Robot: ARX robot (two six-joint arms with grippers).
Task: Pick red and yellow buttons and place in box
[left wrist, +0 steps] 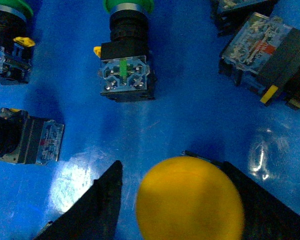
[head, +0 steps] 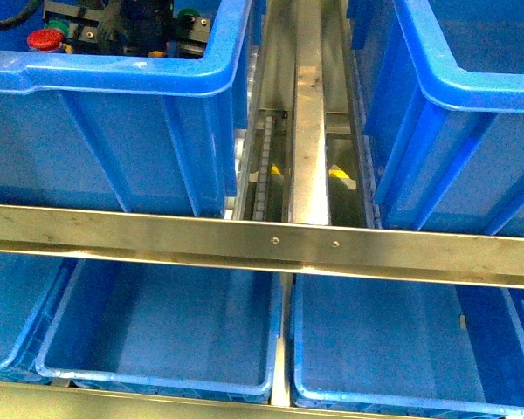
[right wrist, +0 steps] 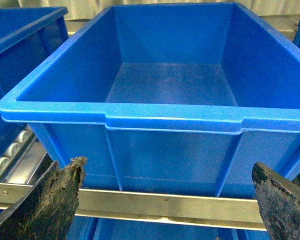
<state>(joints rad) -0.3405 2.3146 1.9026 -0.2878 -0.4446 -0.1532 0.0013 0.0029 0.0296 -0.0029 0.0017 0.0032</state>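
Left claw (left wrist: 171, 167) is straddling the yellow button (left wrist: 190, 202); I cannot tell whether it is gripping. Red button (head: 45, 38) is lying in the bin (head: 131, 74) at 11 o'clock, front view. Right claw (right wrist: 167, 165) is hanging wide apart, empty, facing a box (right wrist: 170, 117).

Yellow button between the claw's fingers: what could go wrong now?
1. It might slip. A gap shows between the yellow button and one of the fingers of the left claw, and the round cap hides where the grip would be.
2. The claw could bump the green switch lying close by, or the other parts around it.
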